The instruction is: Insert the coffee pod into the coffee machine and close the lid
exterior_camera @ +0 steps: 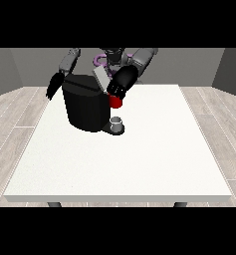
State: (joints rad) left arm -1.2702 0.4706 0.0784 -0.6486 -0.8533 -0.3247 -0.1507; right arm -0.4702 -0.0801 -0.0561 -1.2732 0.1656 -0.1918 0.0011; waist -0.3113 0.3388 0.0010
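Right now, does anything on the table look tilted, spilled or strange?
Nothing is spilled. The coffee machine stands upright, with its grey lid raised at a slant. A small grey thing sits upright at its base. The hand at the view's right is at the machine's top.

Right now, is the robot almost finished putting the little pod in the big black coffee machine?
Not finished yet. The grey lid on top of the boxy black coffee machine is tilted up, so closing it is left. The black hand at the view's right is at the machine's top, by a red thing at the machine. A small grey thing sits at the machine's base; I cannot tell whether it is the pod.
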